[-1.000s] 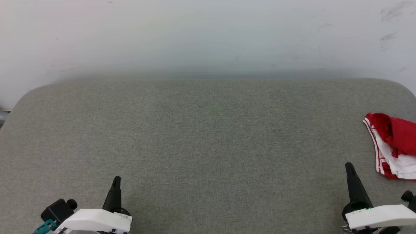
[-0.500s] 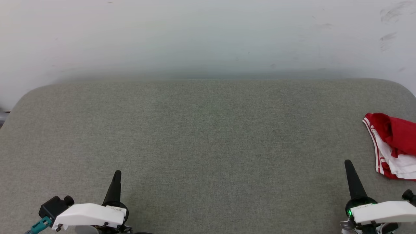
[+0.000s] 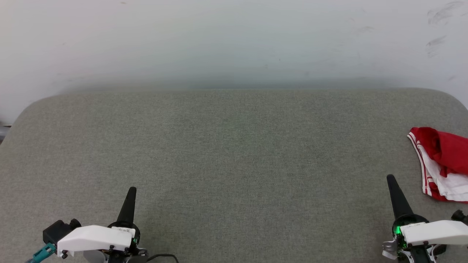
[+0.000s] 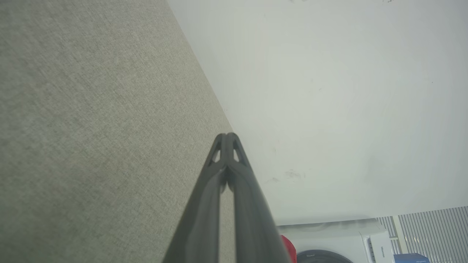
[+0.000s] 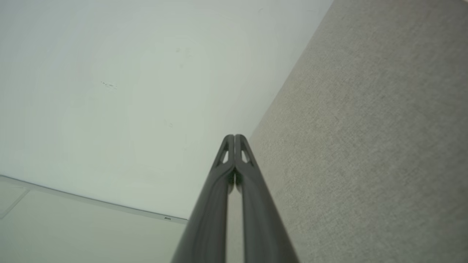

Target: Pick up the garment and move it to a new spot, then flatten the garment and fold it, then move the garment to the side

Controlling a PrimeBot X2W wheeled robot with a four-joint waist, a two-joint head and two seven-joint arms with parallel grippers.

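Grey woven upholstery (image 3: pixel 234 146) stretched from the 2 grippers to the garment (image 3: pixel 440 164). The left gripper (image 3: pixel 132 190) sat at 7 o'clock and the right gripper (image 3: pixel 390 178) at 4 o'clock, each with its fingers pressed together, holding nothing. The garment lay crumpled at 3 o'clock, cut by the frame edge, its striped white hem running roughly 12 to 6. A pale scuffed wall (image 3: pixel 234 40) stood behind. The left wrist view caught a white washing machine (image 4: pixel 329 233).

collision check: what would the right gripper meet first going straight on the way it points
Likely the white wall past the grey surface; the right gripper has a free line till there, the garment lying off to its right. Depth unclear.
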